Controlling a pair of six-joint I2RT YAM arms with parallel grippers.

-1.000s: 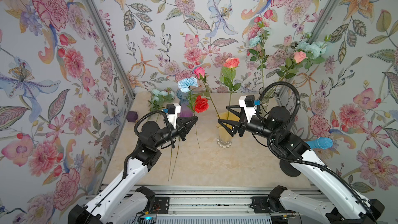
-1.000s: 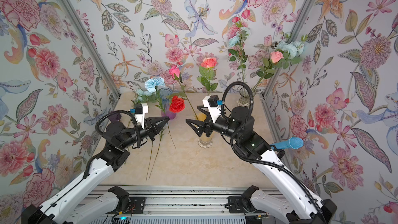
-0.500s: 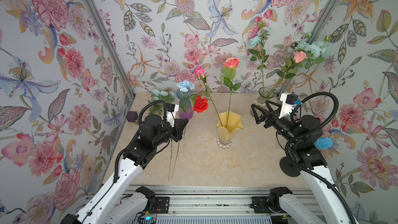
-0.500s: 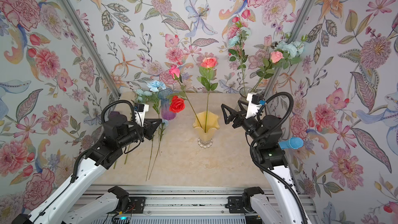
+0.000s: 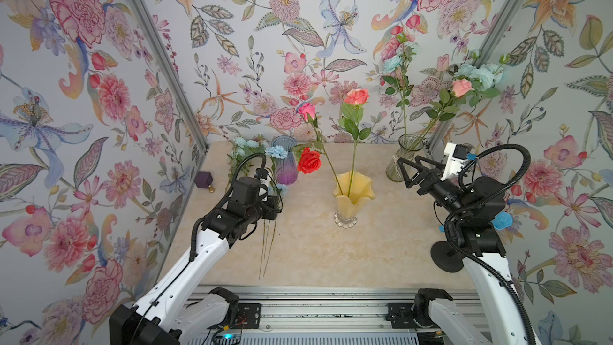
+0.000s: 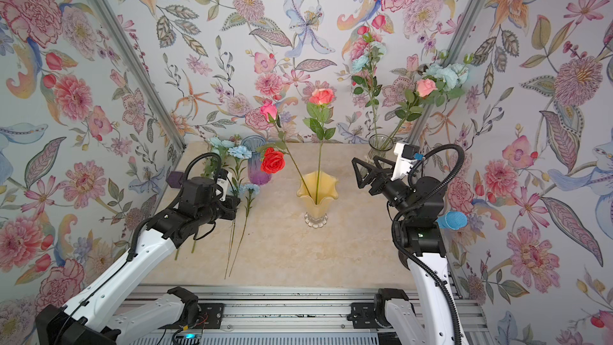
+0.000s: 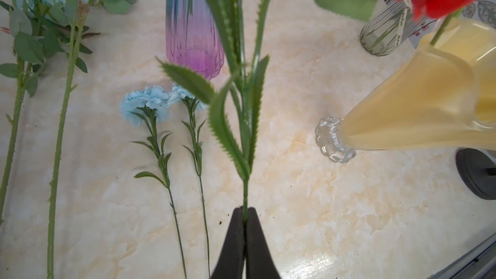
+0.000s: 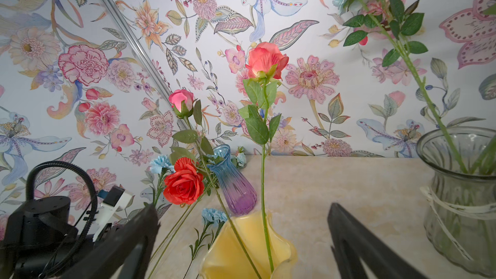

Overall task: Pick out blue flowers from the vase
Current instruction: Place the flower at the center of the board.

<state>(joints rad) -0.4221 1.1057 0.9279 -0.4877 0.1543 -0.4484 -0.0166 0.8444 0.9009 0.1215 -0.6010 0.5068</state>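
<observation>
Floral wallpaper walls (image 5: 265, 28); beige marbled tabletop (image 5: 381, 243).

Both top views look steeply down from the front over the whole tabletop (image 5: 381, 243). Both wrist views sit close and low, sharing the yellow vase (image 7: 416, 108).

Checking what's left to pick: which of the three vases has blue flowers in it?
The clear glass vase: blue flowers rise from it. The yellow vase holds only roses; the purple vase looks empty.
</observation>
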